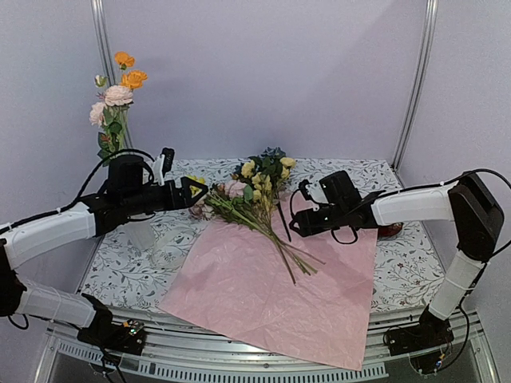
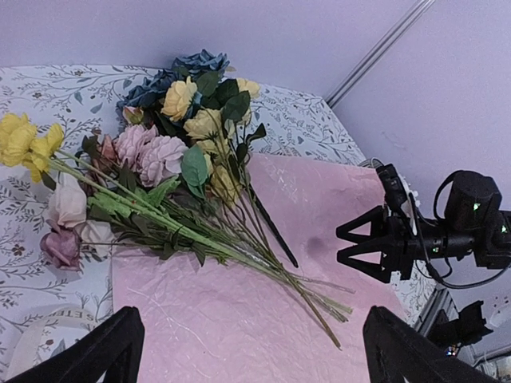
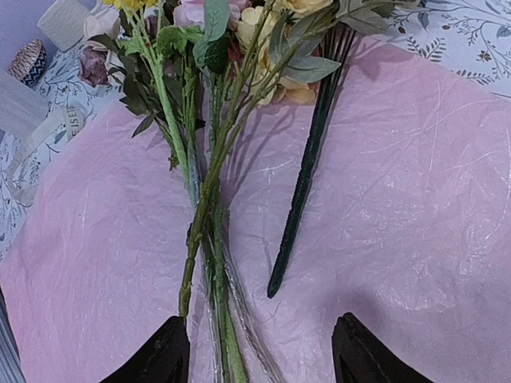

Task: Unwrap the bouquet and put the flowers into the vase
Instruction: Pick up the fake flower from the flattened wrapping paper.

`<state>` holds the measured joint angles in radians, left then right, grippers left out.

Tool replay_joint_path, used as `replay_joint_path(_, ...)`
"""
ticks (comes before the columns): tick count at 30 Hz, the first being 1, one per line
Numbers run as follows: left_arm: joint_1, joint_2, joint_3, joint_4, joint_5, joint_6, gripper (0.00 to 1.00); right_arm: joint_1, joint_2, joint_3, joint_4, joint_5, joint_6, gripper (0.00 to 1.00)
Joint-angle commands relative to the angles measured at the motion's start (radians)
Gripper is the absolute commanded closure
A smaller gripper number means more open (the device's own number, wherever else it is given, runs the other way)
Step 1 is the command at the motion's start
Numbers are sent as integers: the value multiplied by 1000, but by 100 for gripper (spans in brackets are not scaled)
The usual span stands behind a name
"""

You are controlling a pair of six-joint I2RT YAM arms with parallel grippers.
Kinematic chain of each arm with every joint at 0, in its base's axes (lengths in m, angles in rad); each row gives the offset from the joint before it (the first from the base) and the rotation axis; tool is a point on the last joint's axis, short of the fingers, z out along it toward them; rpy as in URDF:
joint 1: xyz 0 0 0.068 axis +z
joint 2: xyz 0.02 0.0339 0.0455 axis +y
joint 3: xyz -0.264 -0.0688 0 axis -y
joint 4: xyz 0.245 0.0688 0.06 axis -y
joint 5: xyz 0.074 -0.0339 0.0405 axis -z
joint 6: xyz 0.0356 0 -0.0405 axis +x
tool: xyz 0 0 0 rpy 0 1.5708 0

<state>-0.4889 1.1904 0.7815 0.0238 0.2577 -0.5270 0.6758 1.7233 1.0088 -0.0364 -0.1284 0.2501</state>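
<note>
flowers (image 1: 254, 199) lie loose on the unfolded pink paper (image 1: 239, 299), stems trailing toward its middle, i reckon so my right gripper (image 3: 259, 323), spread above them, can pinch one; left gripper (image 1: 196, 190) hangs wide apart beyond the paper's far-left corner.

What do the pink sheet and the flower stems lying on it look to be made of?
Pink sheet: thin matte paper, judging by the fine crinkles and creases all over. Flower stems: probably plastic, evenly green with a slight sheen. The blooms look like fabric, but that is uncertain.
</note>
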Motion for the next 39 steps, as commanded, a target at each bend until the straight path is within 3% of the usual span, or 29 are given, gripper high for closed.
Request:
replay_joint_path(1, -5, 36, 0, 38, 58, 2, 2, -1, 46, 47, -61, -15, -7, 38)
replay_joint_path(6, -31, 107, 37, 13, 76, 15, 2, 0, 92, 75, -85, -38, -10, 40)
replay_joint_path(17, -44, 140, 33, 50, 129, 30, 6, 1, 183, 158, -148, -91, -16, 58)
replay_joint_path(29, -53, 138, 29, 72, 153, 30, 6, 78, 227, 240, -207, -86, -44, 61)
replay_joint_path(39, -59, 124, 24, 74, 143, 32, 6, 139, 168, 150, -220, -48, 65, 64)
